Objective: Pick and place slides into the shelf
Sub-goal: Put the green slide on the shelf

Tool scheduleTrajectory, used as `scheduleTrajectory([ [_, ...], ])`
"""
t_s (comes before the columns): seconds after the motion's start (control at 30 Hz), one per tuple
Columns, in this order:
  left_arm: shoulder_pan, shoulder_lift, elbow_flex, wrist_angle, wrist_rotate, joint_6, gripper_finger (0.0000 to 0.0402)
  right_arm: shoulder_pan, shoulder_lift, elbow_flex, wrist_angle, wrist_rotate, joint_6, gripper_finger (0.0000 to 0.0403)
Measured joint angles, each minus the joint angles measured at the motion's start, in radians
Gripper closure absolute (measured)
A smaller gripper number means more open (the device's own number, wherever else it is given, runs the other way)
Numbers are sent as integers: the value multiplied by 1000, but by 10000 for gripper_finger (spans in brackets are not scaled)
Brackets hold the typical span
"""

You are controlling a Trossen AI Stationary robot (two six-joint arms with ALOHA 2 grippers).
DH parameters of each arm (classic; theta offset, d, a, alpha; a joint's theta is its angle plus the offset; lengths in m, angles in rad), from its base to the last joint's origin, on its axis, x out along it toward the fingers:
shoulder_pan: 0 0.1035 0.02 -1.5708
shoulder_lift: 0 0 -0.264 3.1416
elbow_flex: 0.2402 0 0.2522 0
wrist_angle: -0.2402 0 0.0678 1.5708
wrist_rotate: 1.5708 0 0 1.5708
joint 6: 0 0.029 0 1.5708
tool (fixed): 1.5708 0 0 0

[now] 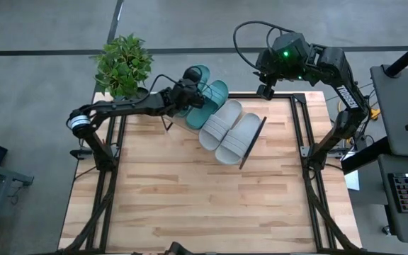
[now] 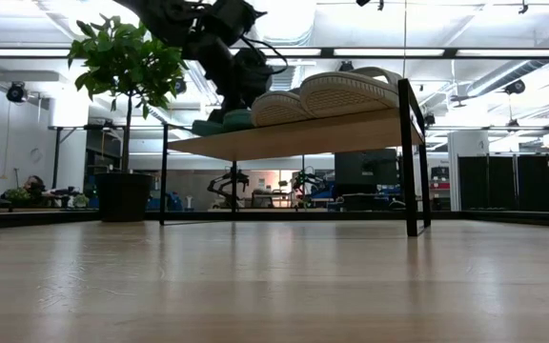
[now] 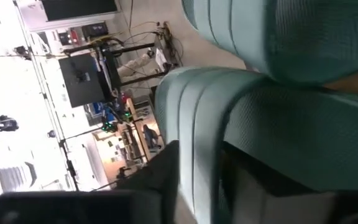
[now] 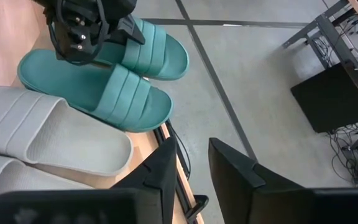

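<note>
Left gripper (image 1: 183,97) jaws astride teal slide (image 1: 205,99) strap, on shelf (image 1: 253,140)

Light: bright, even, overhead | Glare: ceiling lamps blown out above the shelf (image 2: 294,143) in low view | Blur: teal slides (image 3: 229,118) soft, close in left wrist view

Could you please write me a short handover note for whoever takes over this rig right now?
Left gripper: over the far end of the shelf, at the teal slides; whether it grips one or has let go cannot be told.
Right gripper: raised beyond the table's far edge, holding nothing, fingers a narrow gap apart.
Slides: all four sit side by side on the shelf, the teal pair at the far end, the grey slides next to them.
Done: placing appears complete.
Left: probably only freeing and withdrawing the left arm, then checking the outer teal slide sits fully on the board.
</note>
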Motion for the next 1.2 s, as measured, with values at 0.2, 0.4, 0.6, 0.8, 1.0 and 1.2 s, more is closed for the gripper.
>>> scheduleTrajectory([
  [0.2, 0, -8, 1, -2, 6, 3, 393, 0, 0, 0, -6, 0, 0, 324],
  [0.4, -3, -10, 0, -3, 23, -1, 398, 0, 0, 0, -13, 0, 0, 324],
  [0.6, -25, -32, 0, -6, 90, -30, 400, 0, 0, 0, -15, 0, 0, 323],
  [0.8, -27, -51, 0, -59, 159, -137, 400, 0, 0, 0, -15, 1, 0, 330],
  [1.0, -28, -51, -6, -63, 171, -158, 401, 0, 0, 0, -15, 1, 0, 325],
  [1.2, -26, -51, -6, -63, 171, -159, 401, 0, 0, 0, -14, 1, -1, 327],
])
